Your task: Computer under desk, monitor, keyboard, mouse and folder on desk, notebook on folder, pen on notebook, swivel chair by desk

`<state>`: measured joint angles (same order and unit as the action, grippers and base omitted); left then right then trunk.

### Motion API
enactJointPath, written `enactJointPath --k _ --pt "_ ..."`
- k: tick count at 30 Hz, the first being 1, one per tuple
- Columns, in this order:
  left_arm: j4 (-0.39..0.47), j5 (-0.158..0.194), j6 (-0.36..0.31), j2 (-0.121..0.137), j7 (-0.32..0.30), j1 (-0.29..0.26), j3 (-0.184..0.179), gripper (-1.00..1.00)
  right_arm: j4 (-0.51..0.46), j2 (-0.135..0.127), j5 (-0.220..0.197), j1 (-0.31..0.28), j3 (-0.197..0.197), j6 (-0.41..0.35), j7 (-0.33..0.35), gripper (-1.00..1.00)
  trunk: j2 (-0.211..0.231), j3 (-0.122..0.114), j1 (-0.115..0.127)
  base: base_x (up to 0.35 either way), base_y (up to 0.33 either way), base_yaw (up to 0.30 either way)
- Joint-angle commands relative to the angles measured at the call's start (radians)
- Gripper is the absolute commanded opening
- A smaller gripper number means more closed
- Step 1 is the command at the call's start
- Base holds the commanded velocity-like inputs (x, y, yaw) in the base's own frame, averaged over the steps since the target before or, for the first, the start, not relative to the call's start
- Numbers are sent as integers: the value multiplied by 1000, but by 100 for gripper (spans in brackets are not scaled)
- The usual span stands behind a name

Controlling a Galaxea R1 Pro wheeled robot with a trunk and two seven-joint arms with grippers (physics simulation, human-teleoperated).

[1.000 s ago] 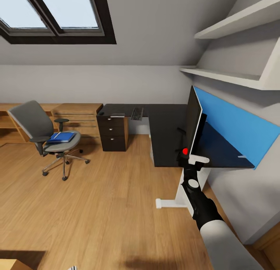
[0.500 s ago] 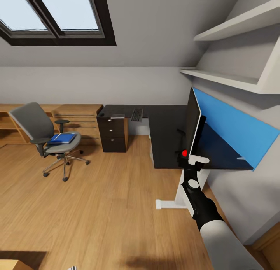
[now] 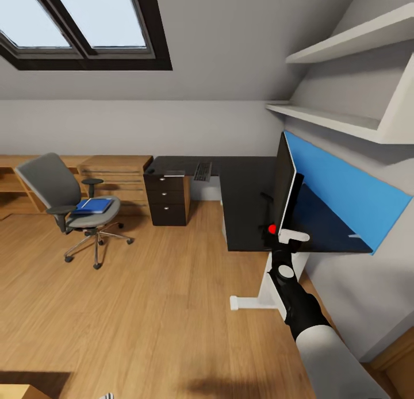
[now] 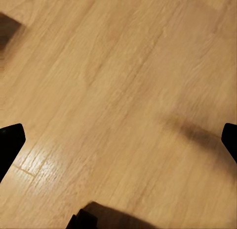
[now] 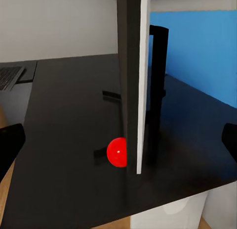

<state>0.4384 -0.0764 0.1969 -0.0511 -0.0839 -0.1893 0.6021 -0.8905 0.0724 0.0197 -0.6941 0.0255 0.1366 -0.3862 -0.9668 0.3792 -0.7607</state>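
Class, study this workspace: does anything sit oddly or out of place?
Yes. The blue folder lies on the swivel chair seat, away from the desk, and the monitor stands edge-on at the desk's near edge, by the right gripper.

The right arm (image 3: 322, 341) has a pale grey forearm, black wrist and white-tipped hand (image 3: 289, 236).

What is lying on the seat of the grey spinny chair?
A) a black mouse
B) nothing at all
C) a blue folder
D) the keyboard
C: the head view shows a flat blue folder lying on the seat of the swivel chair, while the keyboard lies far off on the black desk.
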Motion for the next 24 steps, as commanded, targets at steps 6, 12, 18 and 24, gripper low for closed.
enactJointPath --k 6,12,18,24 --pt "-1 -9 5 -2 -7 -1 10 100 1 -1 2 -1 1 1 -6 100 0 1 0 0 0 0" --pt "-1 -8 25 -2 -7 -1 11 100 1 -5 2 -1 0 1 -6 100 0 1 0 0 0 0" --pt "-9 -8 40 -1 -7 -1 9 100 13 -9 2 -1 -1 1 -5 100 0 1 0 107 0 0" --pt "-20 -9 44 -1 -7 -1 8 100 21 -10 1 -1 -1 2 -5 100 0 1 0 154 0 0"
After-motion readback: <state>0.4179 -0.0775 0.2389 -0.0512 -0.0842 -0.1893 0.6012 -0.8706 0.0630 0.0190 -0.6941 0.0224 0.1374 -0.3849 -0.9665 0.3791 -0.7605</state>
